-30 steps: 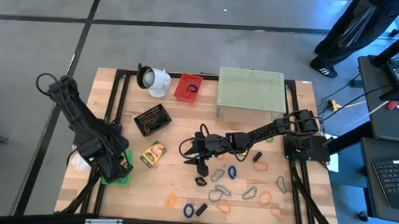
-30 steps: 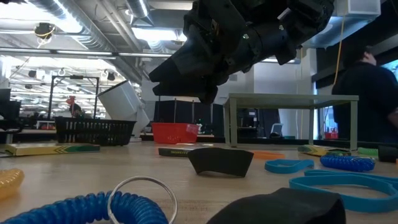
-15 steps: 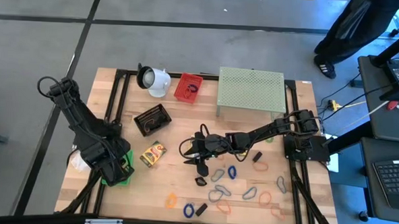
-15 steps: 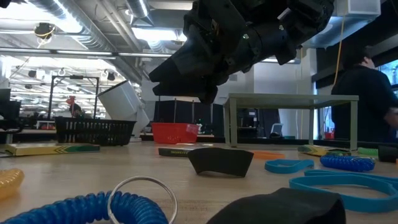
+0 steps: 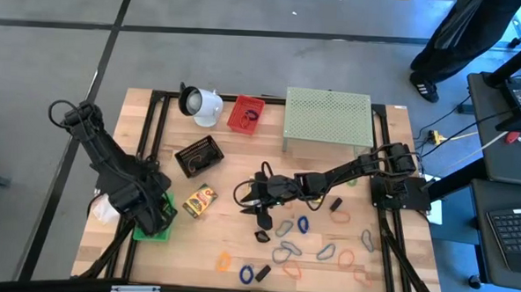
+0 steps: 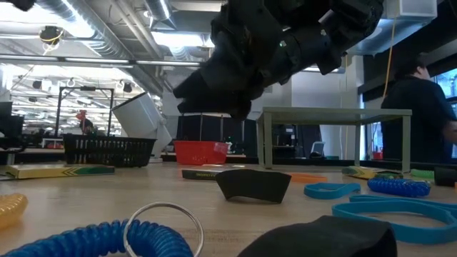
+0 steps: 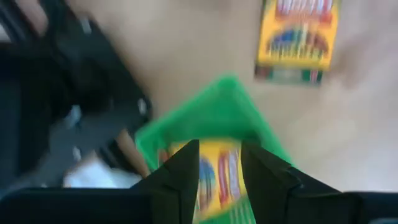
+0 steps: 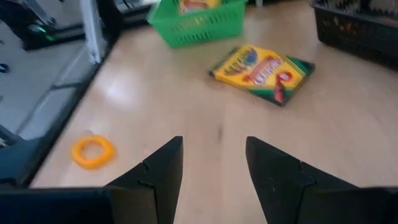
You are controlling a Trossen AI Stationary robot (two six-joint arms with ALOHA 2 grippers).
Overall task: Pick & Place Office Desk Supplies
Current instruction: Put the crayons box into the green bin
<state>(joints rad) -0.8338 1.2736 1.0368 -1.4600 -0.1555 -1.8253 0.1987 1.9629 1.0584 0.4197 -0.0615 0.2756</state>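
The desk (image 5: pixel 230 241) carries the pale mesh stand (image 5: pixel 327 119), a red basket (image 5: pixel 245 114), a black basket (image 5: pixel 198 155) and a white cup-shaped object (image 5: pixel 202 106), none of them displaced over the last second.

Left arm: over that second it has crept a little towards the desk's middle, above the green basket (image 5: pixel 156 221) at the near left edge. The left pincer (image 7: pixel 219 163) stands spread directly over the basket, where one yellow crayon box (image 7: pixel 219 180) lies between the fingers, apparently resting in the basket and not pinched. Judgement: this box is delivered, or very nearly so.

Right arm: essentially unmoved, stretched low across mid-desk. The right pincer (image 8: pixel 213 155) is spread and holds nothing.

A second crayon box (image 5: pixel 200 201) lies flat beside the green basket, not yet collected. An orange ring (image 8: pixel 92 151) and the scatter of clips and rubber-band loops (image 5: pixel 304 246) along the near edge also lie untouched. Judgement: most of the sorting remains.
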